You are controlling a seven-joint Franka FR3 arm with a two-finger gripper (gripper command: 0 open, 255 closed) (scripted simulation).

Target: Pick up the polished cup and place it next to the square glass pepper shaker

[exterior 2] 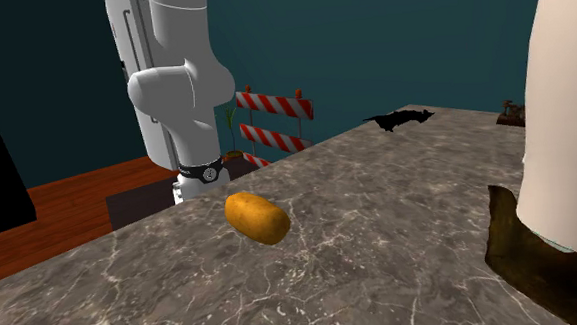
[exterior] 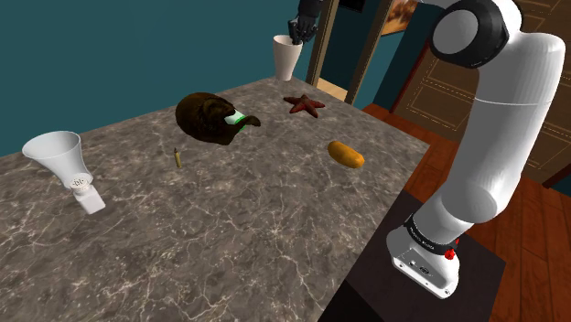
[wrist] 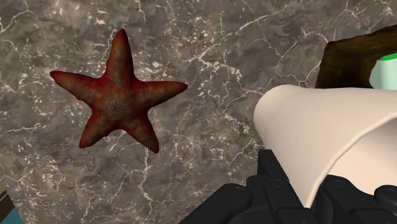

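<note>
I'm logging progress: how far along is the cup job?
Done: the gripper is shut on the cream cup. In hand: the cup hangs near the starfish. Left: crossing the marble table to the white shaker and setting the cup beside it.

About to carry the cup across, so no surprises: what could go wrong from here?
1. The gripper pinches the cream cup by its rim, so it could swing or slip in transit.
2. The brown lump and the red starfish lie close below it; a low carry might clip them.
3. The white shaker sits far off at the shoulder view's left; a hasty set-down could knock it.
</note>
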